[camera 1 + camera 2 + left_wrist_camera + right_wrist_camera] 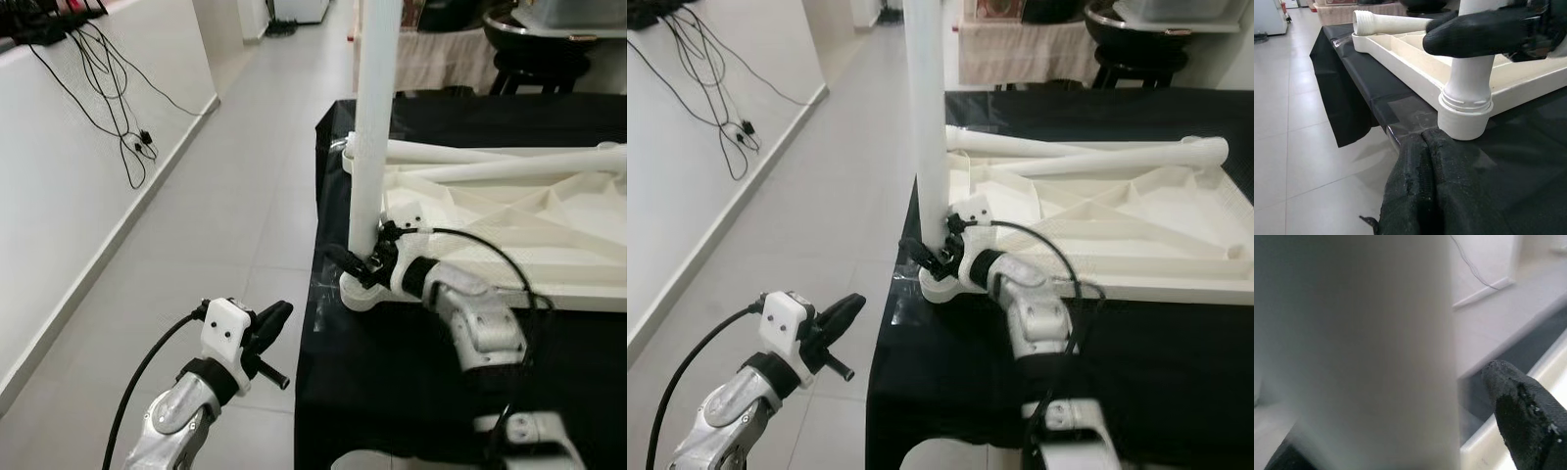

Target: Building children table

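Hanging off the desk's edge over the tiled floor, the left hand [266,338] was idle, its two black fingers pressed together. Next to it on the black-covered desk [411,392] lay the white tabletop [509,230] upside down, and one white leg [372,137] stood upright in its near corner socket [361,291]. The right hand [364,262] reached across with its wrist low and held its open fingers around this leg just above the socket. The step seemed to be fixing the leg; the next move probably called for turning it tight while keeping it vertical. Two spare legs [470,155] rested across the tabletop farther right.
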You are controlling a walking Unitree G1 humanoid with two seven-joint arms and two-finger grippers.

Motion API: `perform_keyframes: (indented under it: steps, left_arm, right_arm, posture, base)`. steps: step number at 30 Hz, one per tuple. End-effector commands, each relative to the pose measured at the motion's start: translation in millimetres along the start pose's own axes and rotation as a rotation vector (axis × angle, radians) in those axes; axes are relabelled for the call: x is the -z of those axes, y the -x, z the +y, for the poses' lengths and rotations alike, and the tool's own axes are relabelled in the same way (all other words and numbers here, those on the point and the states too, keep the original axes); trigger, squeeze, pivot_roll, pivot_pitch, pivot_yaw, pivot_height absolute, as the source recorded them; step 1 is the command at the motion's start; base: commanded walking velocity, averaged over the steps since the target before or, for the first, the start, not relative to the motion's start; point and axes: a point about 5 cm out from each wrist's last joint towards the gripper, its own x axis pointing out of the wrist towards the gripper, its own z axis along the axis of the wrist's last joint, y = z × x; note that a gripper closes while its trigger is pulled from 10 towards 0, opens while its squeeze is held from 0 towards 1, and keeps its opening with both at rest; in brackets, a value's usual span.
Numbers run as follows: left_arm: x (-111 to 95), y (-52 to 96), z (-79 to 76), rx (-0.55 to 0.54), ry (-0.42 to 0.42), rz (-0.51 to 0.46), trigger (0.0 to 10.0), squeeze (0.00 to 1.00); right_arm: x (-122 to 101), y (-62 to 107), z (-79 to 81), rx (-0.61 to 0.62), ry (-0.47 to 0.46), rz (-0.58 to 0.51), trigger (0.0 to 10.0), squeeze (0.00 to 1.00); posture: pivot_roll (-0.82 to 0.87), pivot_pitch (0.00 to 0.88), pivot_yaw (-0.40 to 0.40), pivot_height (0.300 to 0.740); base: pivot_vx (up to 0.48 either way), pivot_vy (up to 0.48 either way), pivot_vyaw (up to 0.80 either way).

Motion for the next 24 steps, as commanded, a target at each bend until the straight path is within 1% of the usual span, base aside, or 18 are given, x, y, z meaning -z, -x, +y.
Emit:
perform_keyframes:
  steps: [1,3,4,8,9,10,12,18,19,20,21,22,23,24]
  left_arm:
    - [4,2.2,-1.0,-0.006,0.0,0.016,10.0,0.0]
    - [4,3.0,-1.9,-0.01,-0.003,0.016,10.0,0.0]
    - [4,3.0,-1.9,-0.01,-0.003,0.016,10.0,0.0]
    - [5,4.8,-3.9,-0.012,-0.004,0.017,10.0,0.0]
    - [5,5.3,-4.7,-0.011,-0.004,0.018,10.0,0.0]
    - [5,5.9,-5.4,-0.009,-0.004,0.019,10.0,0.0]
    - [5,6.5,-6.5,-0.008,-0.003,0.02,10.0,0.0]
    - [5,6.7,-7.1,-0.007,-0.002,0.021,10.0,0.0]
    - [5,6.6,-7.3,-0.007,-0.001,0.021,10.0,0.0]
    - [5,6.5,-7.4,-0.006,0.0,0.02,10.0,0.0]
    - [5,6.5,-7.4,-0.006,0.0,0.02,10.0,0.0]
    - [4,6.4,-7.2,-0.006,0.003,0.018,10.0,0.0]
    - [4,6.4,-7.2,-0.006,0.003,0.018,10.0,0.0]
    - [4,6.6,-6.8,-0.005,0.004,0.018,10.0,0.0]
  right_arm:
    - [-1,-7.0,7.6,-0.092,0.025,-0.004,10.0,0.0]
    - [0,-10.5,5.2,-0.158,0.054,0.016,10.0,0.0]
    - [0,-10.5,5.2,-0.158,0.054,0.016,10.0,0.0]
    - [6,-14.5,-3.0,-0.202,0.049,0.052,10.0,0.0]
    - [8,-14.1,-5.0,-0.222,0.044,0.062,0.3,0.0]
    - [9,-13.3,-6.4,-0.238,0.039,0.072,0.0,0.0]
    - [12,-11.3,-9.2,-0.266,0.035,0.086,0.0,0.0]
    - [14,-9.7,-11.8,-0.26,0.035,0.098,0.0,0.0]
    - [17,-8.2,-13.9,-0.251,0.032,0.109,0.0,0.0]
    - [25,-4.6,-16.9,-0.209,0.032,0.136,0.0,0.0]
    - [25,-4.6,-16.9,-0.209,0.032,0.136,0.0,0.0]
    - [40,4.3,-21.9,-0.111,0.032,0.179,0.0,0.0]
    - [40,4.3,-21.9,-0.111,0.032,0.179,0.0,0.0]
    - [48,8.7,-22.4,-0.045,0.029,0.207,0.0,0.0]
  posture:
    - [0.03,0.105,0.037,0.74]
    - [0.03,0.105,0.036,0.74]
    - [0.03,0.105,0.036,0.74]
    - [0.04,0.105,0.036,0.74]
    - [0.04,0.107,0.037,0.74]
    - [0.04,0.108,0.038,0.74]
    - [0.05,0.111,0.038,0.74]
    - [0.05,0.113,0.039,0.74]
    - [0.04,0.117,0.042,0.74]
    - [0.04,0.121,0.043,0.74]
    - [0.04,0.121,0.043,0.74]
    - [0.03,0.125,0.045,0.74]
    - [0.03,0.125,0.045,0.74]
    - [0.02,0.132,0.046,0.74]
  base:
    - [0.0,0.0,0.0]
    - [0.0,0.0,0.0]
    - [0.0,0.0,0.0]
    - [0.0,0.0,0.0]
    - [0.0,0.0,0.0]
    - [0.0,0.0,0.0]
    - [0.0,0.0,0.0]
    - [0.0,0.0,0.0]
    - [0.0,0.0,0.0]
    - [0.0,0.0,0.0]
    - [0.0,0.0,0.0]
    - [0.0,0.0,0.0]
    - [0.0,0.0,0.0]
    - [0.0,0.0,0.0]
